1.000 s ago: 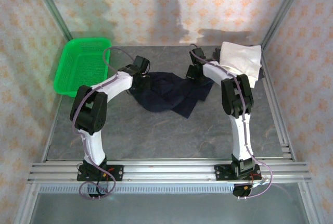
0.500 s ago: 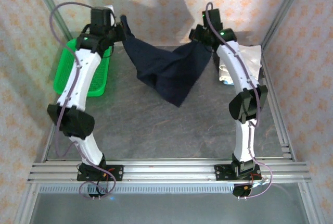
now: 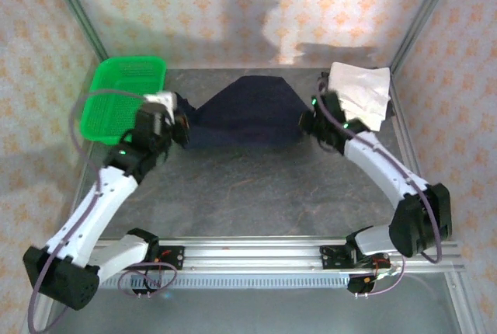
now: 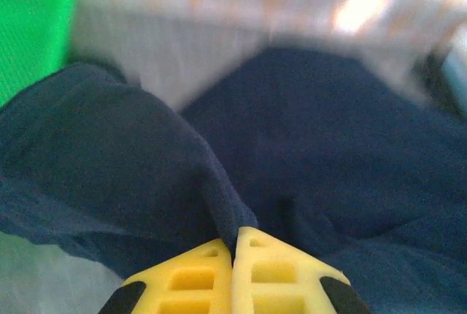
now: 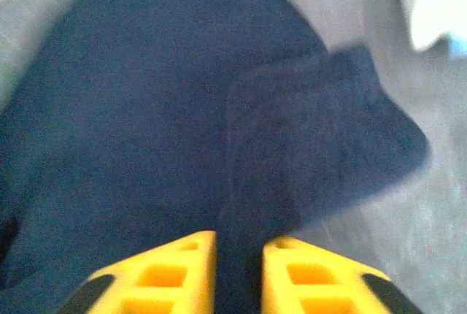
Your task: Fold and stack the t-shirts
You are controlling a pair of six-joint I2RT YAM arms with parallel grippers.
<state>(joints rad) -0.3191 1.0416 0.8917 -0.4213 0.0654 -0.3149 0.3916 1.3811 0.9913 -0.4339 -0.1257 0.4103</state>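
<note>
Soft navy t-shirt (image 3: 247, 113), triangular spread

A navy t-shirt (image 3: 247, 113) lies spread out; white t-shirt (image 3: 359, 93) folded far right.

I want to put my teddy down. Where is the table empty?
The big bare stretch of table between the left arm and the right arm, in front of the navy t-shirt. The back is crowded: green basket left, navy t-shirt middle, white t-shirt right.
</note>
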